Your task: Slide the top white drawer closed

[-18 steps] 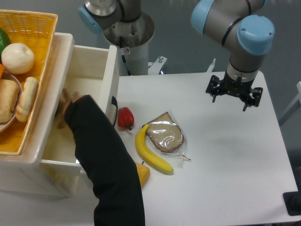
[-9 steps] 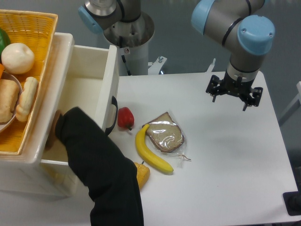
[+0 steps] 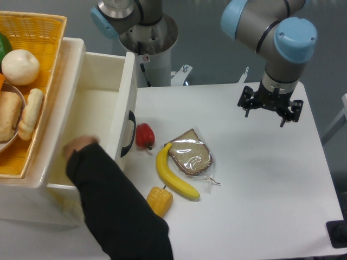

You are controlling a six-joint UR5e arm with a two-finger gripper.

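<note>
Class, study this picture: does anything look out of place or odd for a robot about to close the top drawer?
Yes. A person's arm in a black sleeve reaches into the open top white drawer, hand inside it, so closing it could trap the hand. The pincer hangs far off, over the table's right side, nowhere near the handle.

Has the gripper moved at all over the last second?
No. The gripper hangs at the same spot over the table's far right part, well away from the top white drawer.

One banana (image 3: pixel 177 176), one wrapped bread slice (image 3: pixel 190 155), one red pepper (image 3: pixel 144 135), one yellow basket (image 3: pixel 32 59).
</note>
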